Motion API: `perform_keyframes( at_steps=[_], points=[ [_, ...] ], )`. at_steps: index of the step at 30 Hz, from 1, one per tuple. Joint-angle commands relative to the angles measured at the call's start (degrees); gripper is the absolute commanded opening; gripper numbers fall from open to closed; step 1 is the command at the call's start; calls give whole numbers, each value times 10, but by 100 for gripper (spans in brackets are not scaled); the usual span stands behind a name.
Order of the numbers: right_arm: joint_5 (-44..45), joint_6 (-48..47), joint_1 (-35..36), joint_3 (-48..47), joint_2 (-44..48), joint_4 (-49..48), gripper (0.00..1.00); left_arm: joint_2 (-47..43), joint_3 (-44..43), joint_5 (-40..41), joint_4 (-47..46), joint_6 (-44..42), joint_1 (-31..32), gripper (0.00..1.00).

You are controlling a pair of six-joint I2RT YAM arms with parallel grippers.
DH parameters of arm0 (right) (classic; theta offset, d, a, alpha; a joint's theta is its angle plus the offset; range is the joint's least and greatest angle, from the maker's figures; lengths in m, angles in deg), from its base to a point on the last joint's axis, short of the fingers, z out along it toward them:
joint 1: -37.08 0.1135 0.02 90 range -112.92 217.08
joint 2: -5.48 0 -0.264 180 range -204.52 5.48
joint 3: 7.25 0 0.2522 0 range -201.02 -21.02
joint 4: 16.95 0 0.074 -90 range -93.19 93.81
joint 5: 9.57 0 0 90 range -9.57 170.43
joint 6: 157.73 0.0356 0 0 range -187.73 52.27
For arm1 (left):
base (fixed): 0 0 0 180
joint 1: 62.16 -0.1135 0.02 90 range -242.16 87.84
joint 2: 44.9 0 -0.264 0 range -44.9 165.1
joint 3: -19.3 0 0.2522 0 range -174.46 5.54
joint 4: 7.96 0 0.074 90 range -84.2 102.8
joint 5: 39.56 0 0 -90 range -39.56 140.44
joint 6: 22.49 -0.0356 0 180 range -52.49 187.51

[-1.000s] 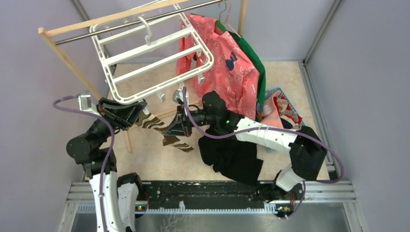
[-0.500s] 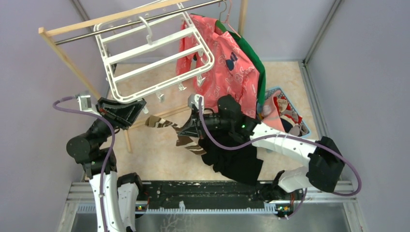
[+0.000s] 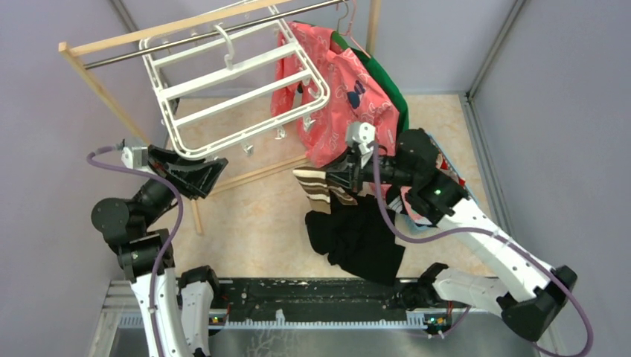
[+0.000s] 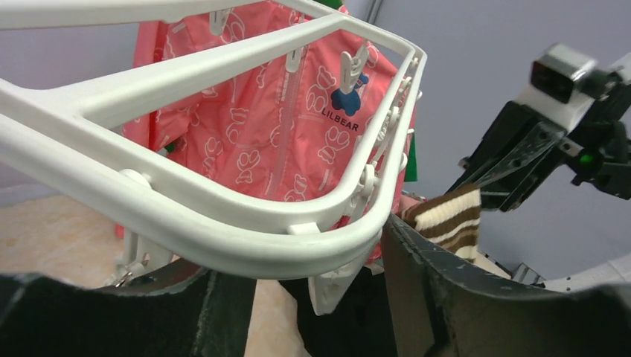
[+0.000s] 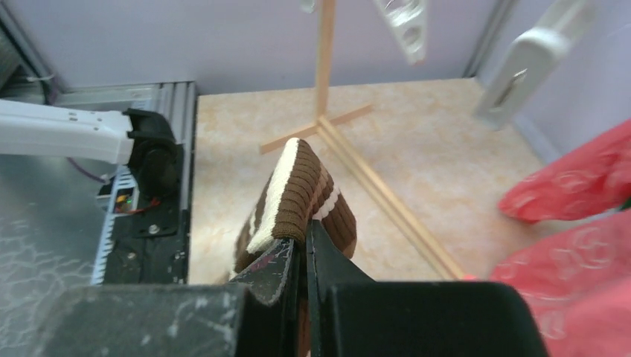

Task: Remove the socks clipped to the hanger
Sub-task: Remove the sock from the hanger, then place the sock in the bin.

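Background: pink jacket printed "LILBEAR" behind hanger.

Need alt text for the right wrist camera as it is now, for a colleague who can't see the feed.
The right gripper is shut on the folded edge of a brown-and-cream striped sock, which sticks up above its jaws. Behind it are a beige floor, a wooden post with its crossed foot, and pink fabric at the right edge.

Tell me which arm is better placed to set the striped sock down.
Right. The right claw is shut on the striped sock, clear of the hanger; the left claw sits open at the hanger's rim.
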Motion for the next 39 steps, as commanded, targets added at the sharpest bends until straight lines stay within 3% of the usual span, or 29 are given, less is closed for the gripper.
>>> perform_keyframes(
  at_steps=[1, 4, 9, 14, 20, 31, 35, 39],
  points=[
    [51, -81, -26, -79, 56, 110, 0, 5, -60, 2, 177, -170, -5, 74],
    [155, -121, -37, -112, 74, 159, 0, 9, -101, 18, 296, -296, -5, 97],
    [337, -165, -60, -170, 89, 219, 0, 10, -159, 135, 462, -488, -5, 99],
    [406, -176, -102, -189, 114, 235, 0, 5, -163, 256, 522, -602, -5, 99],
    [457, -178, -165, -178, 137, 239, 0, 5, -143, 298, 530, -630, -4, 99],
    [583, -199, -260, -54, 178, 213, 0, 8, -132, 191, 546, -640, 0, 99],
    [579, -177, -299, -19, 160, 222, 0, 9, -133, 151, 555, -639, 2, 99],
    [508, -140, -344, -8, 110, 228, 0, 8, -128, 121, 575, -648, 6, 99]
  ],
)
